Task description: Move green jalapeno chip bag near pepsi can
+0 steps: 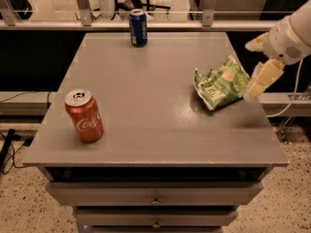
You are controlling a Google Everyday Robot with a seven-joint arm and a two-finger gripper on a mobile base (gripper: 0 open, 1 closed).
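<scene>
The green jalapeno chip bag (pixel 221 83) lies crumpled on the right side of the grey table (pixel 146 110). The pepsi can (pixel 138 27) stands upright at the table's far edge, left of centre, well apart from the bag. My gripper (pixel 251 71) comes in from the right on a white arm and hovers at the bag's right edge. Its two cream fingers (pixel 260 79) are spread apart, one toward the far side of the bag and one toward the near side. It holds nothing.
An orange-red Coca-Cola can (pixel 85 115) stands upright near the front left of the table. Drawers (pixel 155 198) sit under the tabletop. A railing (pixel 146 23) runs behind the table's far edge. A white cable hangs at the right.
</scene>
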